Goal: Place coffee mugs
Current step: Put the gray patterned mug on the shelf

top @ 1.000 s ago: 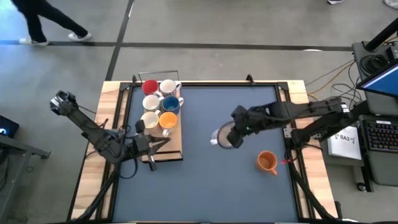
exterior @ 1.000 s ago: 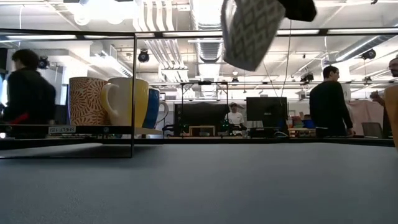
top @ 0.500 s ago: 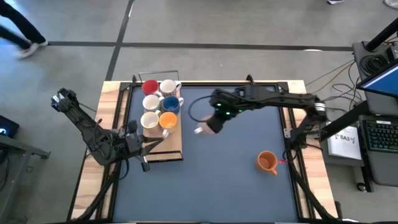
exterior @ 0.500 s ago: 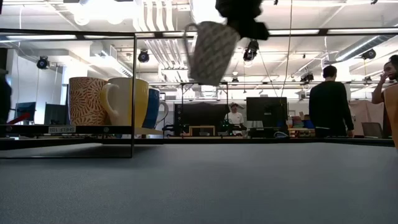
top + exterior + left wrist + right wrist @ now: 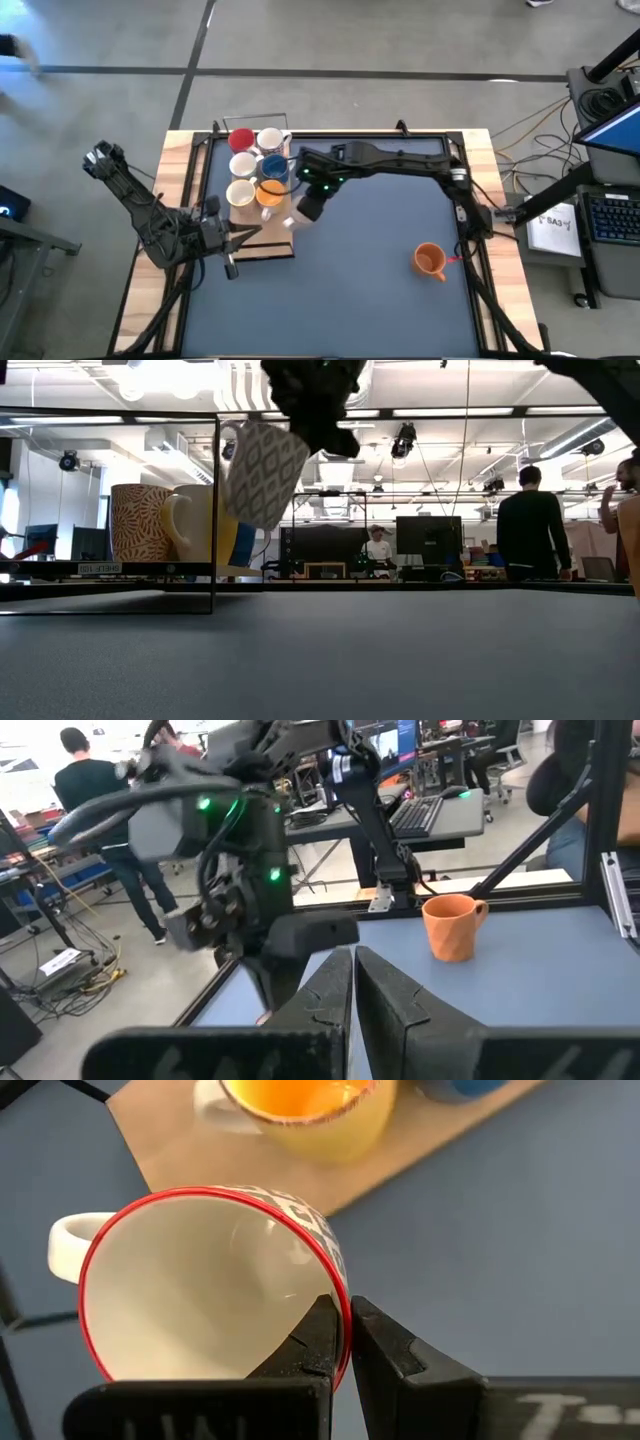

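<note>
Several coffee mugs stand on a wooden board (image 5: 272,240) at the table's left: a red one (image 5: 241,139), a blue one (image 5: 275,166), a yellow-orange one (image 5: 270,192) and white ones (image 5: 243,165). An orange mug (image 5: 430,260) stands alone on the blue mat at the right. My right gripper (image 5: 300,212) is shut on a grey-patterned, red-rimmed mug (image 5: 210,1290) just off the board's right edge, in the air (image 5: 262,472). My left gripper (image 5: 232,245) is shut on nothing at the board's near edge (image 5: 352,990). My right gripper pinches the patterned mug's wall at the rim (image 5: 338,1285), one finger (image 5: 318,1335) inside and one outside, on the side opposite the handle (image 5: 70,1245). The fingers slant down from the table's right. The mug hangs tilted below them, clear of the table.
A thin wire frame (image 5: 255,120) stands at the board's near end and shows as a dark frame (image 5: 215,510) in the low view. The mat between the board and the orange mug is bare. People stand in the room beyond the table.
My right gripper has carried the patterned mug from the table's middle toward the left edge, up to the board, sinking slightly and rolling its wrist. The mug has stayed in the hold, tilted and clear of the table.
</note>
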`<state>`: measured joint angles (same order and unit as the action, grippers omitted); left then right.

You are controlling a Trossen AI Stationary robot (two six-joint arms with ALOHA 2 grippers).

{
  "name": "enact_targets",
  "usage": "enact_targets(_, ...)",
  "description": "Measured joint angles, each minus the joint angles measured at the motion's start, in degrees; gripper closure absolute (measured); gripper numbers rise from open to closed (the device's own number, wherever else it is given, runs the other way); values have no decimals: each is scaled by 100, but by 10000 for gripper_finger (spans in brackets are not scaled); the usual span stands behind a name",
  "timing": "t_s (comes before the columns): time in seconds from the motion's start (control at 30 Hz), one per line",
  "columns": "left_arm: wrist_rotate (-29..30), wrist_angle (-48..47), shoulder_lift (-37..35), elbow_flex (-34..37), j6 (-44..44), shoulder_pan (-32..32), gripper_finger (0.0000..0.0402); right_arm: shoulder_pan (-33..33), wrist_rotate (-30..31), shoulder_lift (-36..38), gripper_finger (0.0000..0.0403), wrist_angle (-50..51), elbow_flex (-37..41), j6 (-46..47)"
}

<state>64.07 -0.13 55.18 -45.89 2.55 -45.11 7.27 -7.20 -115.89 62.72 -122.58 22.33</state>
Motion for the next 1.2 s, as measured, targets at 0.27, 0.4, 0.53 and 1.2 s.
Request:
enact_targets(0.27,0,-1,-2,2,15,-25,402,-2,-206,-538,390,2,-553,-125)
enact_targets(0.4,0,-1,-4,2,15,-25,402,-2,-243,-705,390,18,-649,-222)
enact_targets(0.53,0,-1,-4,2,17,-25,402,2,-240,-775,390,-7,-654,-259)
enact_targets(1.2,0,3,-7,4,57,-25,402,-74,-203,-804,390,-550,-478,-342)
